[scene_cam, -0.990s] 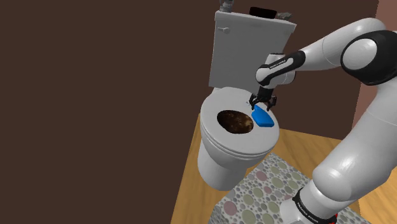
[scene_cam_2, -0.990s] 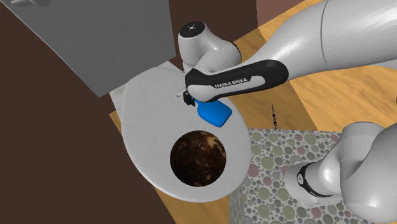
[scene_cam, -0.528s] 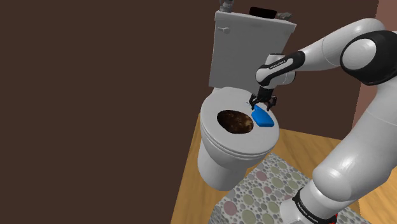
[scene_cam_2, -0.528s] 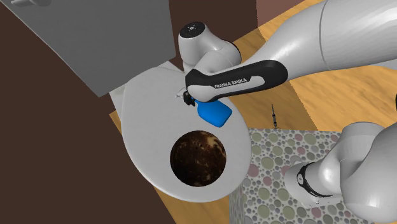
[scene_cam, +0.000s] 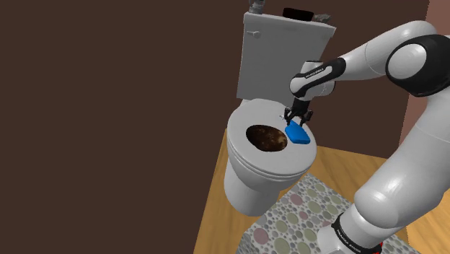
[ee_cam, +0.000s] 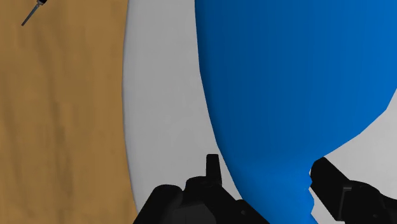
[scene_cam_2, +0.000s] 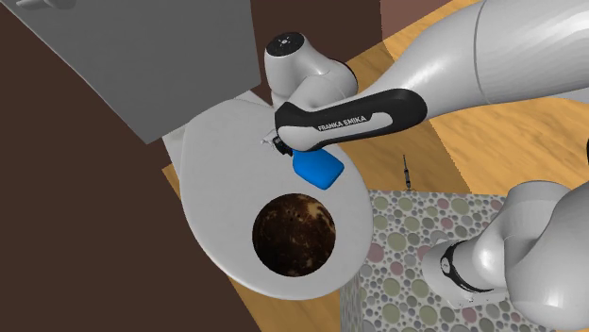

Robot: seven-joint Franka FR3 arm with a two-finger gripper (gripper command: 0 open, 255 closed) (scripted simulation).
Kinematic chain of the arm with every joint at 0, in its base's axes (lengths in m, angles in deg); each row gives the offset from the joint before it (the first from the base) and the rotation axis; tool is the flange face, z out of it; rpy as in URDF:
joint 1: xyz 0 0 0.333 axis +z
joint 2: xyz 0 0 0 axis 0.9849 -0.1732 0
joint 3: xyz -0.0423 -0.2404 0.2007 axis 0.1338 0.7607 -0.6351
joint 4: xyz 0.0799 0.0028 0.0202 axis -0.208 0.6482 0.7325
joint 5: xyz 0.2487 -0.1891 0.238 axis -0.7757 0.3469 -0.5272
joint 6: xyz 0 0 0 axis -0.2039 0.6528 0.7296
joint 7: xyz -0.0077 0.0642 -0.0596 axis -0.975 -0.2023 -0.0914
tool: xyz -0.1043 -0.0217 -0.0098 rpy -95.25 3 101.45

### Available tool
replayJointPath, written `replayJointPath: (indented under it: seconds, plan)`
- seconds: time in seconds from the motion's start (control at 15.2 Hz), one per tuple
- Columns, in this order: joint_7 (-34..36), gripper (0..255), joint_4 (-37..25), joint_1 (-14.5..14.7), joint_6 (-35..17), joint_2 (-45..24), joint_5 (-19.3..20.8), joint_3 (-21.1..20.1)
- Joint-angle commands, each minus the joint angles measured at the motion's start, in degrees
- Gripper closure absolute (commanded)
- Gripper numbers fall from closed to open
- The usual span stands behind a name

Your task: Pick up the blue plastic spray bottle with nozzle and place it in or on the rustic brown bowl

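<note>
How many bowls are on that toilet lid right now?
1. The dark brown bowl sits on the closed toilet lid, beside the blue spray bottle. No other seems hidden.

Blue spray bottle (scene_cam: 297,135); mottled dark-brown bowl (scene_cam: 267,137); pale grey toilet (scene_cam: 249,180); stand (scene_cam: 303,216) patterned with pastel circles; tan floor (scene_cam: 332,160).

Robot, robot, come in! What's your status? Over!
Jaws shut on bottle. Bottle lying on toilet lid, not lifted. Bowl close beside it, nothing between.
</note>
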Motion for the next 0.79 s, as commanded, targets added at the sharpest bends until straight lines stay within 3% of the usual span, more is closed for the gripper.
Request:
replayJointPath:
  seconds: [0.0, 0.73]
  plan:
    - [0.0, 255, 0.0, 0.0, 0.0, 0.0, 0.0, 0.0]
    - [0.3, 255, -3.1, 0.2, 7.4, 4.3, 1.0, 0.0]
